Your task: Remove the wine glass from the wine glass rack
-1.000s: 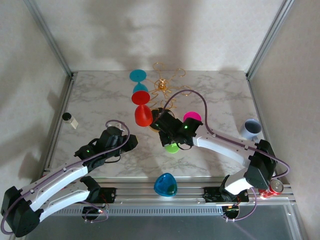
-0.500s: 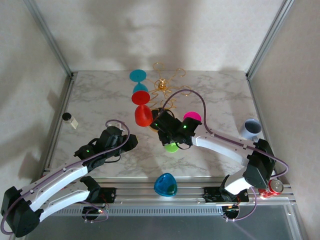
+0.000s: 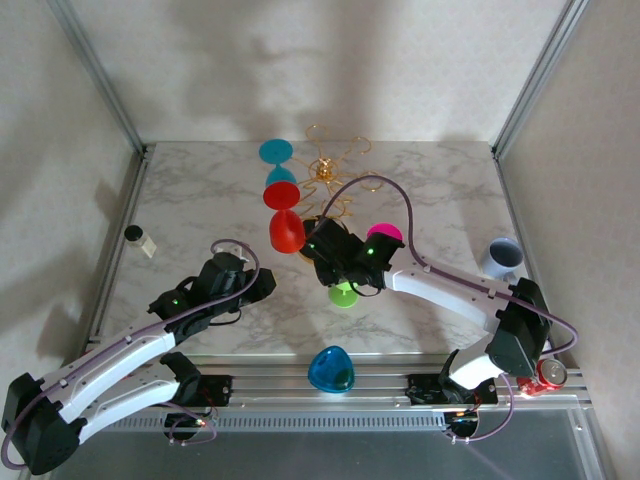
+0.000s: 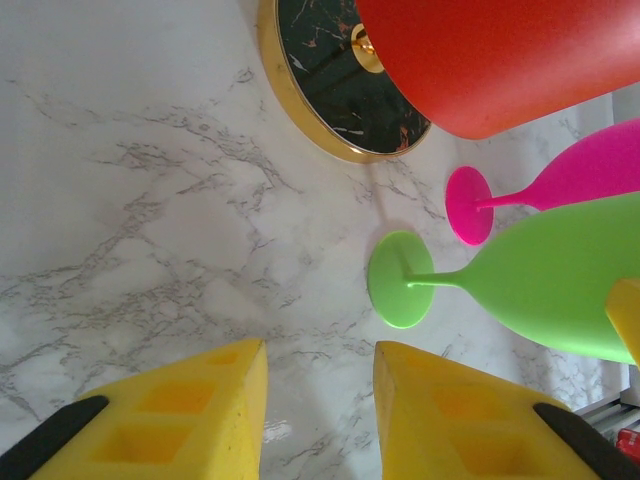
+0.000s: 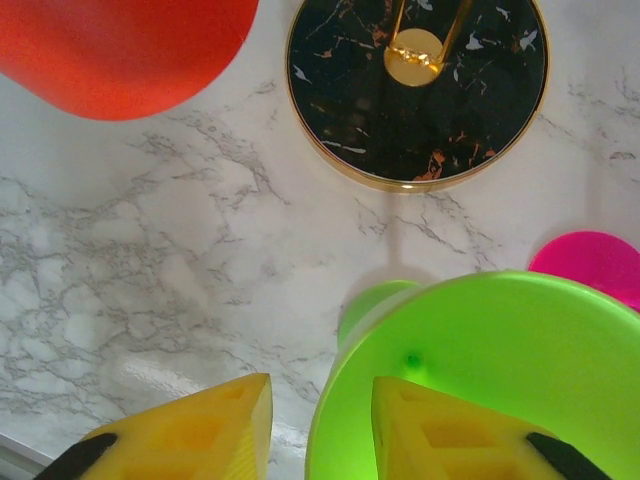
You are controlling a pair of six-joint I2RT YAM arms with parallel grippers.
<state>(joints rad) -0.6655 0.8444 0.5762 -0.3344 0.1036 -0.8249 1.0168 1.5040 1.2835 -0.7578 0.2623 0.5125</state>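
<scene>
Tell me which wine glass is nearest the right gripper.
The green glass: the right gripper straddles its rim, one finger inside the bowl. The red glass and pink glass are untouched.

The left arm (image 3: 120, 360) and right arm (image 3: 450, 288) are built alike: glossy white tubular links between black joint housings. Each is mounted on a black base block on the ribbed silver rail (image 3: 330, 385). A thin purple cable (image 3: 395, 192) follows each arm, and a small green light (image 3: 368, 254) glows on each black wrist block, the part farthest from that rail. The left gripper (image 4: 318, 350) and right gripper (image 5: 318, 385) have chunky yellow plastic fingers (image 4: 190, 415), moulded with rectangular pockets and black outer corners.
</scene>
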